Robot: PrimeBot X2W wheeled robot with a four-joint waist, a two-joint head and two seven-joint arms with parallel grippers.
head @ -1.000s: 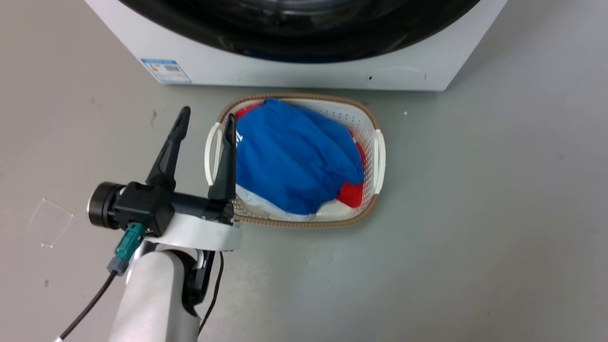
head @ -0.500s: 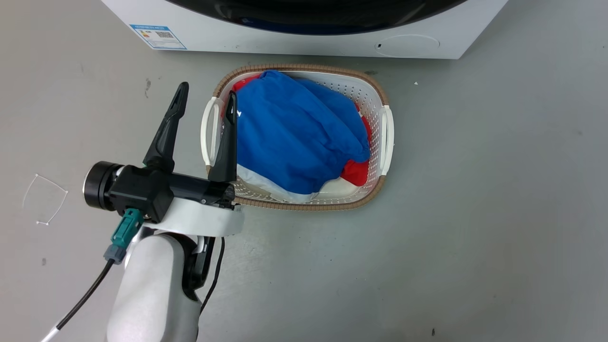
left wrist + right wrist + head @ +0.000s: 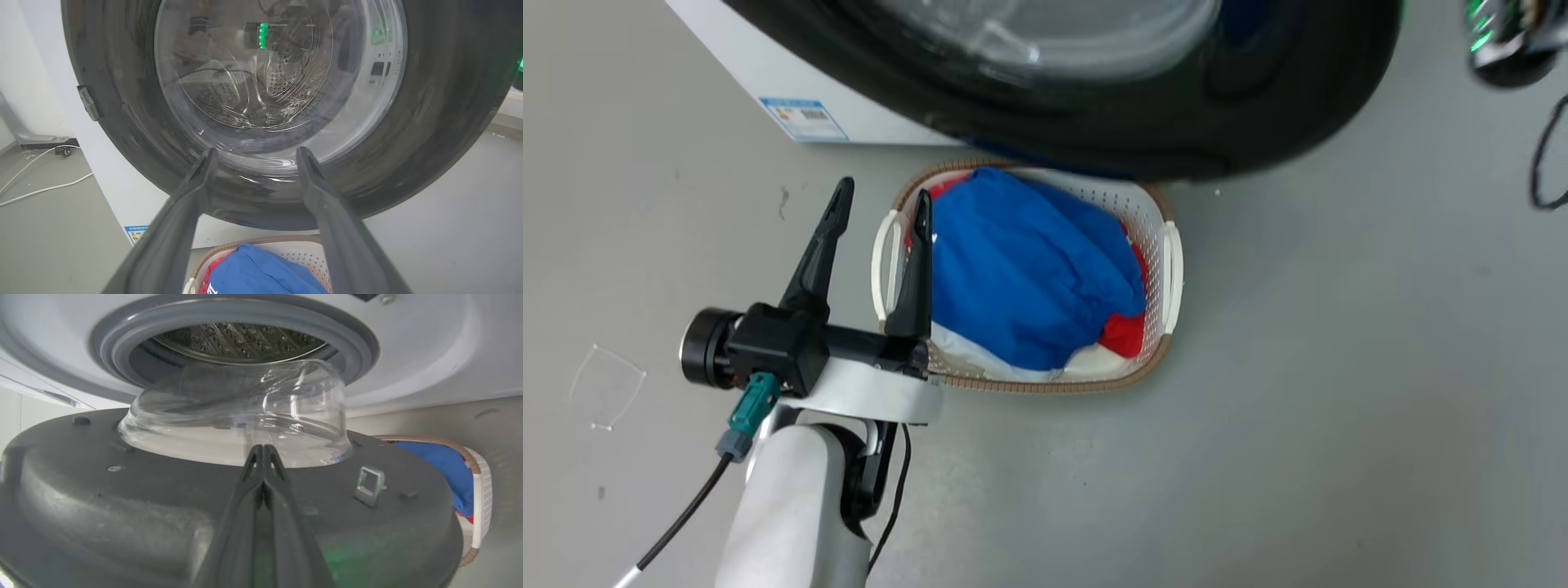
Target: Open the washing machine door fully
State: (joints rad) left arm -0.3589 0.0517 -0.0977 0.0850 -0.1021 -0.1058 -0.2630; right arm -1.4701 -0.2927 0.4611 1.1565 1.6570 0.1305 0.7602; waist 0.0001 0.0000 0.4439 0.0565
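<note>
Left gripper (image 3: 882, 192): fingers apart, empty, beside laundry basket (image 3: 1168, 269).
Right gripper (image 3: 263, 448): fingers together, holding nothing, at inner face of washing machine door (image 3: 122, 506); contact unclear.
Door unlatched, partway off washing machine (image 3: 784, 73), drum (image 3: 237, 339) exposed.
Judged: remaining swing outstanding.

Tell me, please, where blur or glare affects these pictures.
Head view: the washing machine door is motion-smeared, the laundry basket sharp. Left wrist view: the door's rim is streaked, green glints reflect in its glass bowl. Right wrist view: green light tints the door beside the right gripper.
</note>
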